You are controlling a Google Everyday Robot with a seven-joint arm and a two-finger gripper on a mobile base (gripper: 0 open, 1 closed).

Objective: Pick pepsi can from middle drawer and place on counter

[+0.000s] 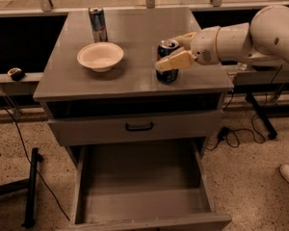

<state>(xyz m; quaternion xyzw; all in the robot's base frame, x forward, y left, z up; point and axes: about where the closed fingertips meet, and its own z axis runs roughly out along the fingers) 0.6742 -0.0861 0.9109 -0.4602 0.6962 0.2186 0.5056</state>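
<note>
- The middle drawer stands open nearest the camera, its floor bare.
- Above it, the pepsi can is upright near the right front of the counter, its base on or just off the surface.
- The pincer comes in from the right and is open around the can's sides, having set it free.
- A white bowl sits further left, with a tall can beyond it.

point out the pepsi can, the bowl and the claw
pepsi can [166,76], camera view, lower blue body
bowl [100,56], camera view, middle of its inside
claw [165,53], camera view, midway between its two tips, open around the pepsi can at the right side of the counter [135,28]
</note>
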